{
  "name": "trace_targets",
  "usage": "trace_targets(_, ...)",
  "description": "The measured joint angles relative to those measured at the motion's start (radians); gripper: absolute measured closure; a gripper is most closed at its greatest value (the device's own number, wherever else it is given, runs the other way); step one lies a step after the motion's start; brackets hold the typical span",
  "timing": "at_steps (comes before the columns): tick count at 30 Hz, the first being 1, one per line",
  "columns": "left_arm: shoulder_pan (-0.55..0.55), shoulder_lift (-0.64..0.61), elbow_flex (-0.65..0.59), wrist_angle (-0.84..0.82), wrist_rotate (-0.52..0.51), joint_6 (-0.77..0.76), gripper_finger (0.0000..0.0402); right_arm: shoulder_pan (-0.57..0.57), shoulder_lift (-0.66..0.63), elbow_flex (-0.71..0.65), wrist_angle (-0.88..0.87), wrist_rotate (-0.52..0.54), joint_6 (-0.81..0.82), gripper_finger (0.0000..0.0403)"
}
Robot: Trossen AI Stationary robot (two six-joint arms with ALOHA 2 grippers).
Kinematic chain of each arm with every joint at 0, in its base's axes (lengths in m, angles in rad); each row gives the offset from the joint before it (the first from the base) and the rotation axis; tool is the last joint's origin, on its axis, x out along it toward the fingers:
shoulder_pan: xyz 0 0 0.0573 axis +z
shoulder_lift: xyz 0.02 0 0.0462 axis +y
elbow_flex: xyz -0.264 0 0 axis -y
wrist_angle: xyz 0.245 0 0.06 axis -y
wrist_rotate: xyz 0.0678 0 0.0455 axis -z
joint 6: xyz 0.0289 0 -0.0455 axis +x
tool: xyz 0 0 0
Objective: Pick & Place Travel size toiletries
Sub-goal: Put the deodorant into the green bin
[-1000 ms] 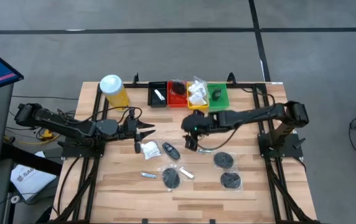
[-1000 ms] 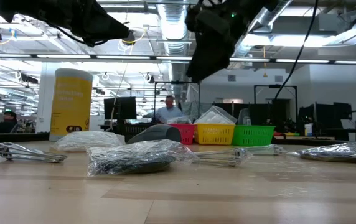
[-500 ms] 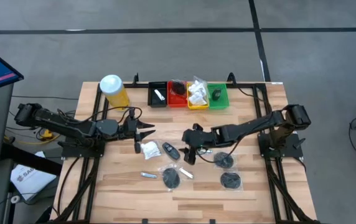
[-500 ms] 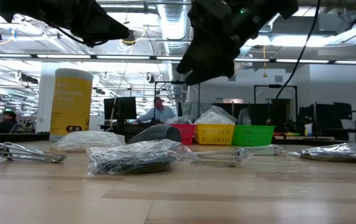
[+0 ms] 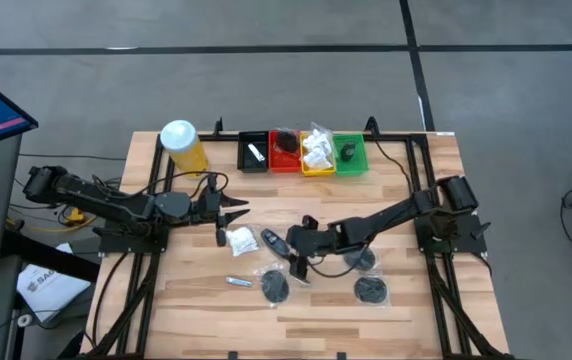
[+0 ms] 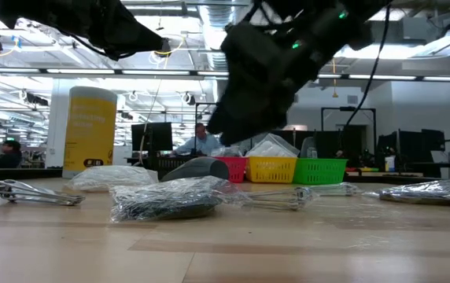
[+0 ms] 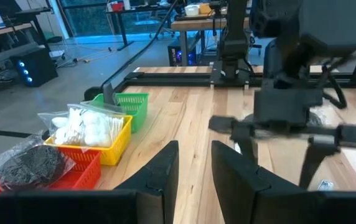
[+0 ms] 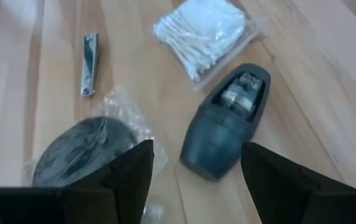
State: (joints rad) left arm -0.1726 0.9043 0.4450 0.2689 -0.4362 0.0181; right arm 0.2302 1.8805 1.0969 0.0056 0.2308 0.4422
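The slatted wooden counter stands on grey floor; behind it lies an open workshop with desks and monitors. The right tool, fingers spread wide and empty, hovers over the black oval case mid-counter. The left tool, narrowly parted, holds nothing.

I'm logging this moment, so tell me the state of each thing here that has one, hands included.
Right hand: open, above the black oval case, holding nothing.
Left hand: fingers partly apart, empty, raised near the white sachet.
Black oval case: lying flat on the table, untouched.
Black disc: in clear wrap, lying flat.
Silver clipper: folded flat on the wood.
Yellow canister: upright, white lid on.
Four trays: each holding items.
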Motion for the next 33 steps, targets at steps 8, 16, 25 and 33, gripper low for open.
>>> trace_targets(8,0.000,0.000,0.000,0.000,0.000,0.000,0.0316,-0.004,0.053,0.009,0.001,0.003,0.034,0.0172)
trace_targets(16,0.000,0.000,0.000,0.001,0.000,0.000,0.0316,-0.011,0.094,0.008,0.045,0.022,0.082,0.0172)
trace_targets(25,0.000,0.000,0.000,0.001,0.000,0.000,0.0316,-0.022,0.121,0.010,0.099,0.036,0.083,0.0173)
trace_targets(33,0.000,0.000,0.000,0.001,0.000,0.000,0.0316,-0.024,0.121,0.009,0.101,0.040,0.083,0.0187)
